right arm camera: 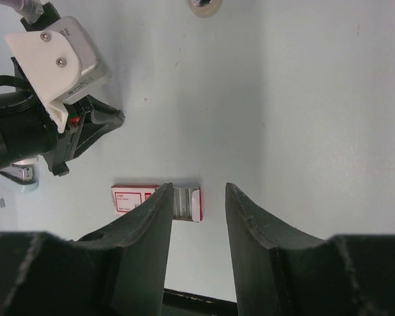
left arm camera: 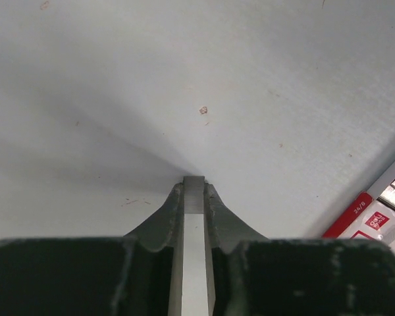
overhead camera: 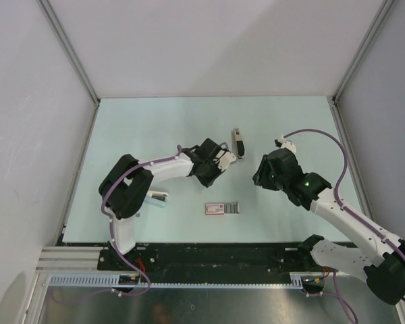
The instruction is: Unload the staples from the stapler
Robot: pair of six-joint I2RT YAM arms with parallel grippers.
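The stapler, slim and black with a cream end, lies on the table beyond both arms. My left gripper sits just left of its near end. In the left wrist view the left gripper is shut on a thin silver strip of staples that runs between the jaws out to the tips. My right gripper hangs to the right of the stapler. The right gripper is open with nothing between its fingers. The stapler's near end shows at the top edge of the right wrist view.
A red-and-white staple box lies opened near the front edge, also seen as the box and the box. A white-and-teal oblong object lies by the left arm's elbow. The left arm's wrist fills the right wrist view's upper left.
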